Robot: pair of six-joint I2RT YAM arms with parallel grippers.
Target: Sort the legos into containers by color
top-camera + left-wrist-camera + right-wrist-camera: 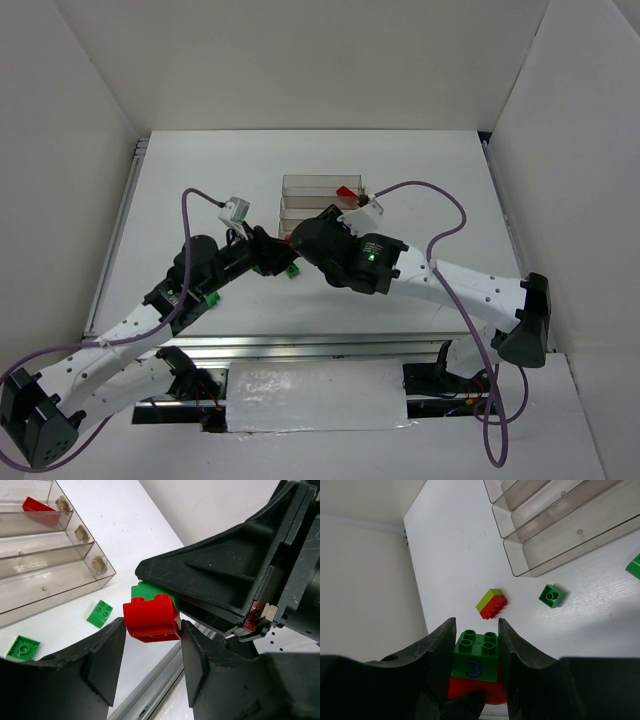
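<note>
Two bricks, one lego stack (149,607), hang above the counter (460,555) near the containers (100,575): right pincer (476,626) clamped on the green brick (476,655), left pincer (152,630) bracketing the red brick (152,624), grip unclear, so separating them likely needs a firm squeeze, then a pull.

We see a white worktop (450,200) enclosed by three white walls: a back wall (320,60) along its far edge, a left wall (50,150) and a right wall (570,150) along its side edges. We note a metal rail (118,235) running along the left edge, a second rail (505,215) along the right edge, and a third rail (320,345) along the near edge. Below the near edge, at its middle, a crinkled white sheet (315,397) lies flat.
</note>
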